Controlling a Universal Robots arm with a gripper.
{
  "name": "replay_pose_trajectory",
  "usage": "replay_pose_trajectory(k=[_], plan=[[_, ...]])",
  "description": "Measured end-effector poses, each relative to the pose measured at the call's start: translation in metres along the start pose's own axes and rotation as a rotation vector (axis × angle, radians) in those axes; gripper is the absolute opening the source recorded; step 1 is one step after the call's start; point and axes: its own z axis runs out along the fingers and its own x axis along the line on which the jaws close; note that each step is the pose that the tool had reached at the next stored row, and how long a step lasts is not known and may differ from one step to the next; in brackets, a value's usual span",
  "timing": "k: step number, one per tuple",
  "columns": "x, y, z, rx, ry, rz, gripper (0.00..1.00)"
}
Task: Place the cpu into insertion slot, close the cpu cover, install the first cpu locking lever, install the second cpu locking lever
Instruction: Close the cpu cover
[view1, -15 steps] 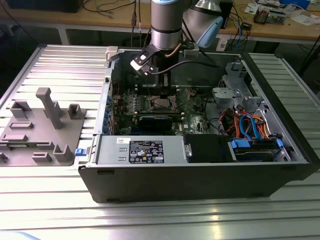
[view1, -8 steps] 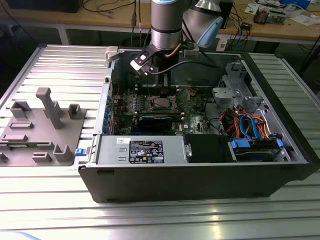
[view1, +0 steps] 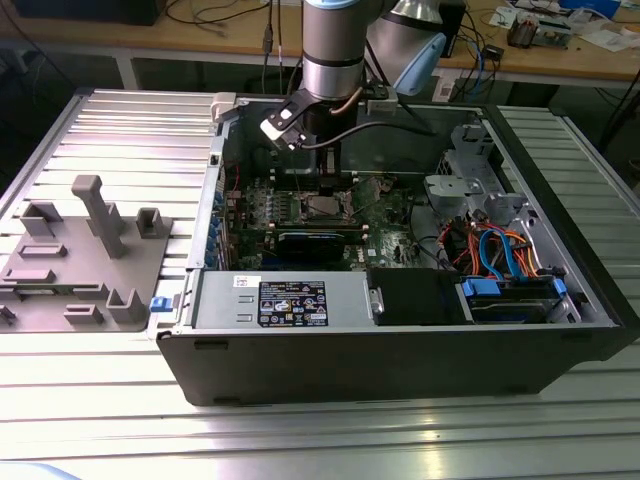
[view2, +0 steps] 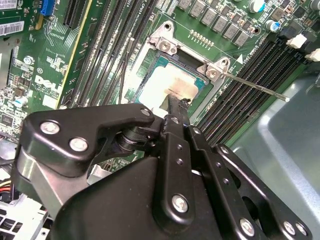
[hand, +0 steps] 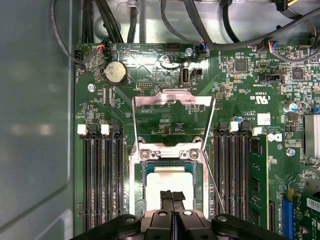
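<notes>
The cpu (hand: 165, 181) lies flat in the insertion slot (hand: 134, 192) on the green board, its silver top also showing in the second wrist view (view2: 167, 82). The cpu cover (hand: 172, 97) stands swung open beyond the slot, its square window bare. A thin locking lever (view2: 255, 86) sticks out free beside the slot. My gripper (hand: 173, 196) hangs right over the chip's near edge, fingers pressed together with nothing between them; its tip (view2: 176, 102) sits just above the chip. In the exterior view the gripper (view1: 325, 180) reaches down into the case over the slot (view1: 322, 207).
The open computer case (view1: 400, 350) lies on a ribbed metal table. Black memory slots (hand: 100, 185) flank the socket on both sides. Cables (hand: 200, 30) run along the case wall. A grey fixture (view1: 85, 250) stands at the exterior view's left, drive cages and coloured wires (view1: 500, 250) at its right.
</notes>
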Motion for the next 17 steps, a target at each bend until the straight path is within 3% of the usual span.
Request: replay_pose_trajectory(k=[11,15,16,17], plan=[[-0.0002,0.0001,-0.002,0.0,0.0,0.0,0.11],[-0.0005,0.0006,-0.0153,0.0,-0.0014,0.0,0.11],[-0.0009,0.0009,-0.024,0.0,-0.0019,0.0,0.11],[-0.0009,0.0061,-0.0256,0.0214,-0.0011,-0.001,0.11]])
